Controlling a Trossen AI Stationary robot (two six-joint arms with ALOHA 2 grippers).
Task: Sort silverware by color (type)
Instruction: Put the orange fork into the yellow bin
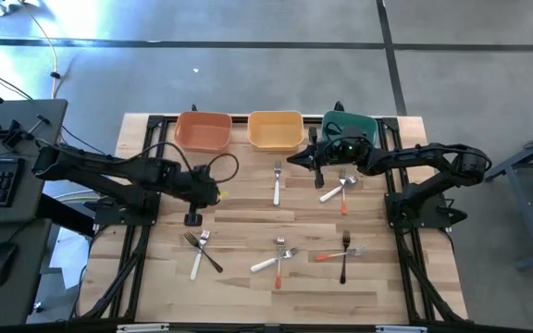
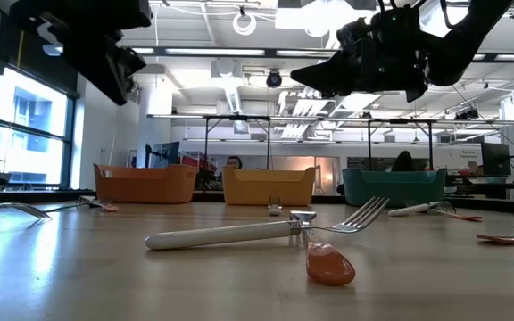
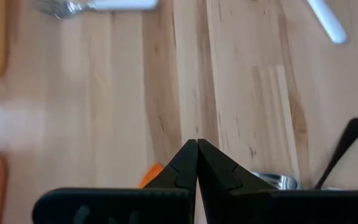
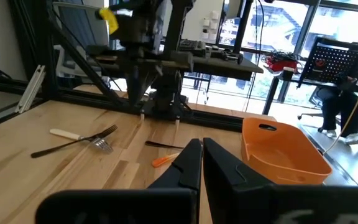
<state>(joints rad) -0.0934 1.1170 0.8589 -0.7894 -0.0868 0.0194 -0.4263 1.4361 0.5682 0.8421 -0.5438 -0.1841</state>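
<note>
Small forks with white, orange-red or black handles lie flat on the wooden table. One white fork (image 1: 277,183) and a white-and-orange pair (image 1: 340,192) are near the bins. Three crossed groups sit nearer the front: left (image 1: 200,250), middle (image 1: 274,259) and right (image 1: 345,252). My left gripper (image 1: 193,216) (image 3: 197,149) is shut and empty, pointing down above the left group, whose white handle (image 3: 151,175) and black handle (image 3: 342,144) show below it. My right gripper (image 1: 305,159) (image 4: 202,148) is shut and empty, held level above the table in front of the green bin and pointing toward the table's left.
Three bins stand along the far edge: orange (image 1: 204,131), yellow (image 1: 276,129) and green (image 1: 364,123). In the low view both arms hang well above the tabletop, and a white fork (image 2: 239,234) crosses an orange handle (image 2: 330,266) close to the near edge. Bare wood lies between the fork groups.
</note>
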